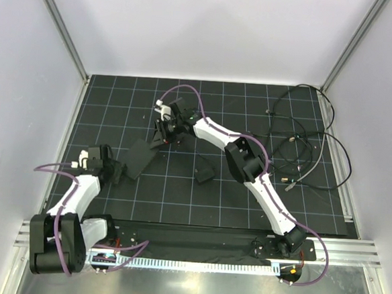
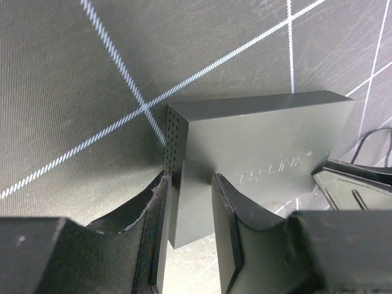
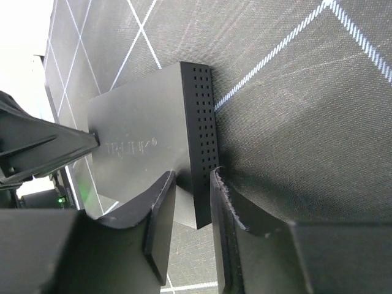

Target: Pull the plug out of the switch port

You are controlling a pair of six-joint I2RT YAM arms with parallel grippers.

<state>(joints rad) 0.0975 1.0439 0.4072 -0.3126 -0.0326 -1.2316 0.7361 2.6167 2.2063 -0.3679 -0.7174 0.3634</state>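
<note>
**Both grippers closed narrow on the box**

We see the left gripper [image 2: 190, 184] drawn narrow on one corner of the box [image 2: 263, 141]. In its wrist view that corner fills the gap between the two fingers [image 2: 153, 245]. One finger lies along the perforated narrow side and the other sits over the broad lettered face.

The right gripper [image 3: 193, 177] holds the opposite end the same way. Its jaws are close together with a corner of the box between them, and one finger is against the side with the vent holes [image 3: 204, 122]. Each wrist view shows the other gripper at the far end of the box.

From above, we place the rest by the small square block [image 1: 204, 171] on the table [image 1: 245, 211]. The box sits just left of the block, apart from it. It lies slantwise, with one end nearer the arm bases and the other farther back. The left gripper is at the near end, farthest left of the block. The right gripper is at the far end, behind and left of the block. A tangle of cables [image 1: 303, 148] lies well to the right of the block.

We cannot make out the port, set in a narrow edge of the box, or the plug in any view. In the left wrist view a thin dark cord [image 2: 370, 144] curves just past the box's far edge. We cannot tell whether it joins the box.
</note>
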